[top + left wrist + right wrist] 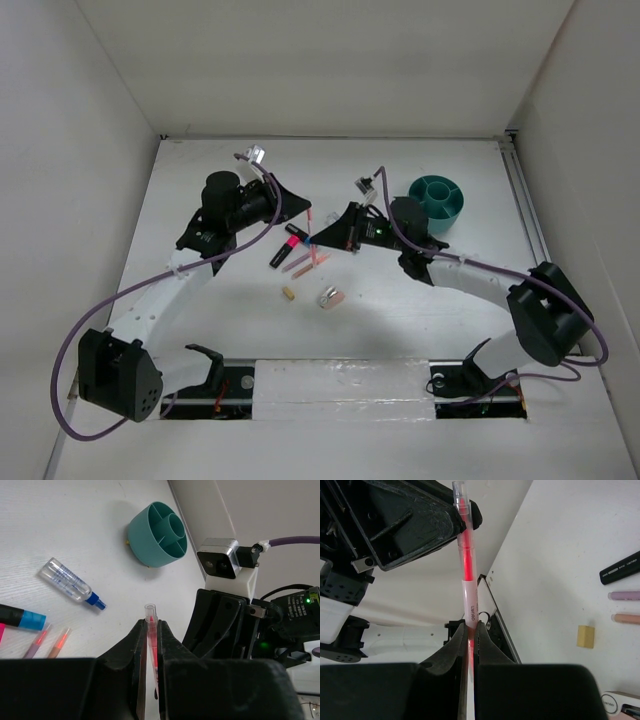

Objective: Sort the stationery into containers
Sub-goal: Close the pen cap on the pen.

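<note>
Pen (150,612) pinched between left pincer (151,625) and right pincer (470,627), bowl (142,542) apart.

White table (400,320): bowl (440,223), markers (282,253), pens (308,266)

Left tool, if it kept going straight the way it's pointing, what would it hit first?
Probably the teal bowl, dead ahead past the pink pen it grips. The right tool sits just right of that line; depth is unclear.
</note>
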